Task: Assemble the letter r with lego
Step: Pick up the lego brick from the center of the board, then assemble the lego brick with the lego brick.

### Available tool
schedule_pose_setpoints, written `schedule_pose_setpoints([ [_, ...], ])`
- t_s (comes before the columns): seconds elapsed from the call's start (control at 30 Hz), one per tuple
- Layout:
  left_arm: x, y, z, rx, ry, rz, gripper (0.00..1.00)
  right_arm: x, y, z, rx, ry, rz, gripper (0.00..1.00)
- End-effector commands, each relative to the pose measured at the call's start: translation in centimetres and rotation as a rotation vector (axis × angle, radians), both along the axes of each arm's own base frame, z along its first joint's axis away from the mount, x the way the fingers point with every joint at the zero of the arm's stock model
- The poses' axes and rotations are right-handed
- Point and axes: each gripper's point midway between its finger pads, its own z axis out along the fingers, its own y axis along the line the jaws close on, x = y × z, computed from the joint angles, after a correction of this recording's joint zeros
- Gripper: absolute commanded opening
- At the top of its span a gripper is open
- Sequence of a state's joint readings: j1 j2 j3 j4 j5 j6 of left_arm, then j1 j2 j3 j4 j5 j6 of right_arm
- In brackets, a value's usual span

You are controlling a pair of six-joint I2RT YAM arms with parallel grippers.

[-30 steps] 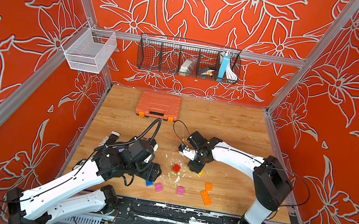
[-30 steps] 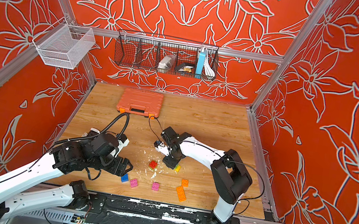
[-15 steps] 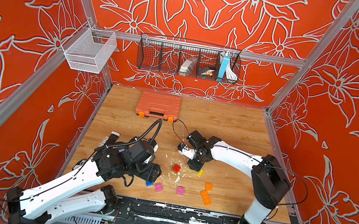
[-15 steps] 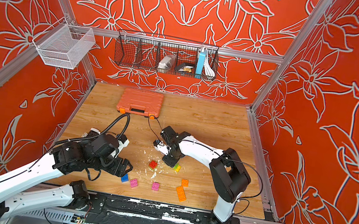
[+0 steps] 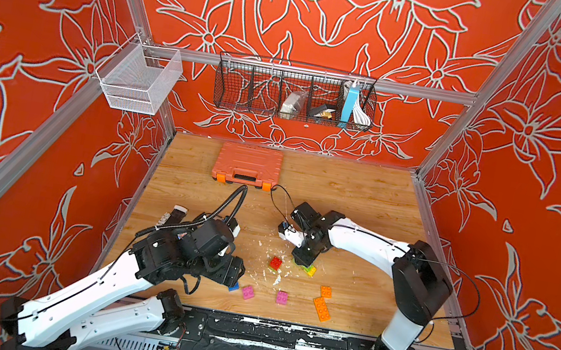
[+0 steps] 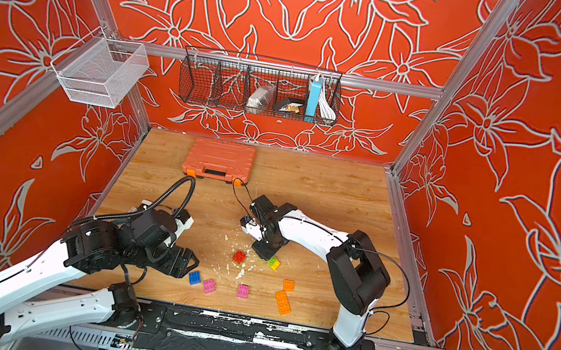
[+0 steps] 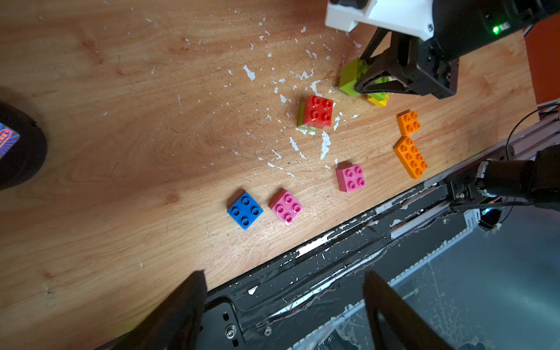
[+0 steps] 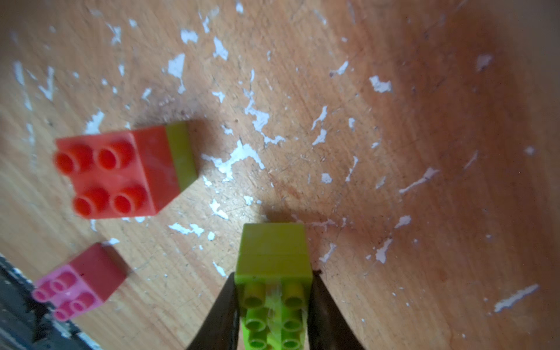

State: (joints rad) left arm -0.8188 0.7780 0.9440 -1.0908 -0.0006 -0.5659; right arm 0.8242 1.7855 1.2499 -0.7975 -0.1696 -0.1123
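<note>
Barely begun: the red brick (image 7: pixel 318 110) sits on a green base (image 7: pixel 301 121), and a yellow brick is joined to the held green one; the rest lie loose. Right gripper (image 8: pixel 274 274) grasps a green brick (image 8: pixel 272 251), at 3 o'clock from red. Left gripper (image 7: pixel 281 272) hangs spread, empty.

An orange toolbox (image 5: pixel 248 164) lies on the wooden table (image 5: pixel 346 187) below a black wire basket (image 5: pixel 235 87).

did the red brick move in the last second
No. In a top view the red brick sits at the same spot on the table, unchanged against the fixed orange toolbox behind it.
</note>
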Motion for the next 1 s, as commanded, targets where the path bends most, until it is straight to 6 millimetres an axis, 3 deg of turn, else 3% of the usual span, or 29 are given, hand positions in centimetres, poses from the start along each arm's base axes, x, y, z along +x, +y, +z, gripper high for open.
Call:
schedule_pose_setpoints([
  [0.0,-1.3,1.9,0.4,0.038,0.013,0.018,0.82,-0.5,0.5,2.5,0.017,0.044,-0.085,0.00],
  [0.17,-2.2,3.5,0.4,0.066,0.014,0.039,0.82,-0.6,1.0,6.8,0.020,0.027,-0.072,0.00],
  [0.3,-2.6,4.2,0.6,0.058,0.015,0.063,0.83,-1.2,1.2,8.3,-0.073,0.019,-0.045,0.00],
  [0.7,-2.9,4.1,1.3,-0.003,-0.035,0.035,0.85,-3.5,5.1,5.9,-0.203,-0.033,0.113,0.00],
  [0.97,-3.2,3.7,1.8,-0.050,-0.060,0.008,0.87,-3.2,6.4,5.7,-0.217,-0.041,0.147,0.00],
])
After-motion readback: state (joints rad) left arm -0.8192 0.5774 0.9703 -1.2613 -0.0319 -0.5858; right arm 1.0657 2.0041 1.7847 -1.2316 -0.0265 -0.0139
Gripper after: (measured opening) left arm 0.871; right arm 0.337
